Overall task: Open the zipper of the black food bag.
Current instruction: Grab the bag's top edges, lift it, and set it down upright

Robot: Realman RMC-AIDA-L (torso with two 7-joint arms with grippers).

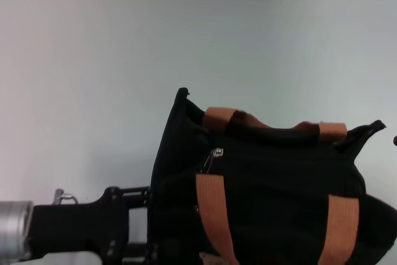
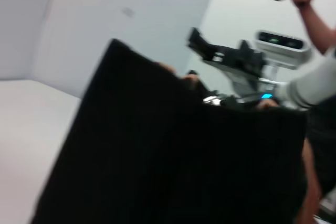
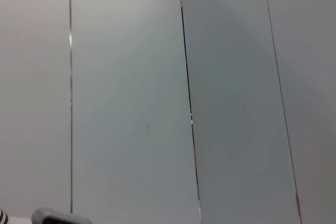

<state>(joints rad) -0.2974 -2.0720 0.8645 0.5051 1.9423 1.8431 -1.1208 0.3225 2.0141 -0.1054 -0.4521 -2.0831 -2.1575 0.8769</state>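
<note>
**Left arm pressed at the bag's end; zip pull at the top edge**

Nearest the head camera, the left arm entered from the lower left, its silver wrist section leading into a black gripper assembly. The left gripper [image 1: 133, 224] sat against the left end of the black food bag [image 1: 279, 190], and the fingertips were parted, not closed on the cloth.

The bag stood on the white table [image 1: 80, 91] at the lower right of the head view, its left end corner poking upward. Two orange-brown handles [image 1: 214, 215] ran down the front panel, and their loops showed again along the top edge. The zipper [image 1: 214, 158] had its small silver pull tab hanging at the top edge near the left corner, just above the left front strap. How far the zip line was closed could not be made out.

In the left wrist view, the bag's black side wall [image 2: 157, 161] filled most of the frame and blocked what lay behind. Beyond it rose the robot's right arm and a person's arm [image 2: 315, 19] at the far edge.

The right gripper showed in the left wrist view, beyond the bag; the right wrist view held only pale wall panels [image 3: 131, 103].
</note>
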